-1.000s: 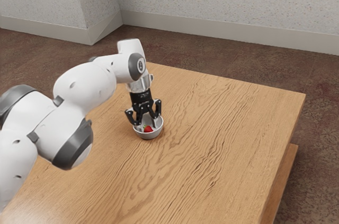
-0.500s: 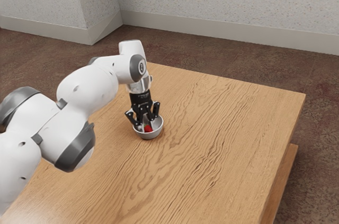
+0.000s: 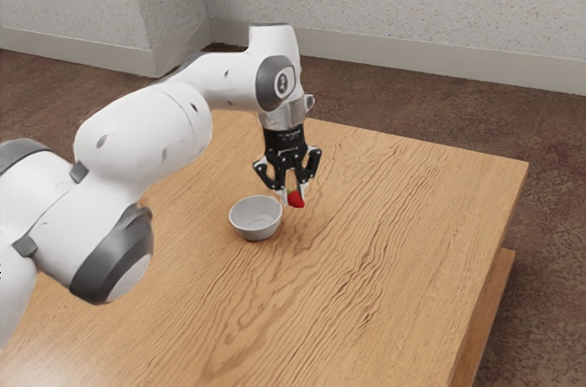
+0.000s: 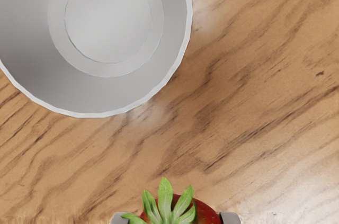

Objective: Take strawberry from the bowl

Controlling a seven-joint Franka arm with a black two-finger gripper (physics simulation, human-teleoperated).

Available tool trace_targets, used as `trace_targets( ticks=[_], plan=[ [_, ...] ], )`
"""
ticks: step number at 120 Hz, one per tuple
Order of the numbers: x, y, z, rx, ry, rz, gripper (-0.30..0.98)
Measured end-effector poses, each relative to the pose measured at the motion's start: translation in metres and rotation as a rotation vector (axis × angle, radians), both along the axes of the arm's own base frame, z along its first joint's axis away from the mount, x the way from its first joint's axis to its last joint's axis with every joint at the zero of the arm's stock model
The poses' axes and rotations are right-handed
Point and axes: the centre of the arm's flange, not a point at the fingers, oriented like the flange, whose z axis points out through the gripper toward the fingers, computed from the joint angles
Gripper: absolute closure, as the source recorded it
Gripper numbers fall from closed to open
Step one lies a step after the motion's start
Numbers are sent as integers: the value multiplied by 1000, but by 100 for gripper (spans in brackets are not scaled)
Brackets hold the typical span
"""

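Observation:
My gripper [image 3: 294, 197] is shut on the red strawberry [image 3: 297, 198], above the table and just beyond the bowl toward the exterior view's right. In the wrist view the strawberry [image 4: 206, 212], with its green leaves, sits between the two fingertips of the gripper [image 4: 176, 218], which touch it from both sides. The light grey bowl [image 3: 255, 219] stands upright on the table with nothing in it; its inside [image 4: 108, 17] is bare in the wrist view too.
The wooden table [image 3: 366, 250] extends around the bowl, and its far corner [image 3: 526, 165] lies toward the exterior view's right. A speckled wall [image 3: 394, 3] stands behind it, across the brown floor.
The gripper has closed on the strawberry, lifted it out of the bowl and carried it toward the exterior view's right. The bowl has stayed where it was.

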Motion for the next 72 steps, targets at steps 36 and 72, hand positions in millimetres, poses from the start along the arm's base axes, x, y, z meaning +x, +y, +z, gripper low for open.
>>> trace_targets(
  ticks=[36,72],
  plan=[
    [-17,-100,-50,57,58,-113,59],
    [-11,-108,-61,60,46,-99,27]
  ],
)
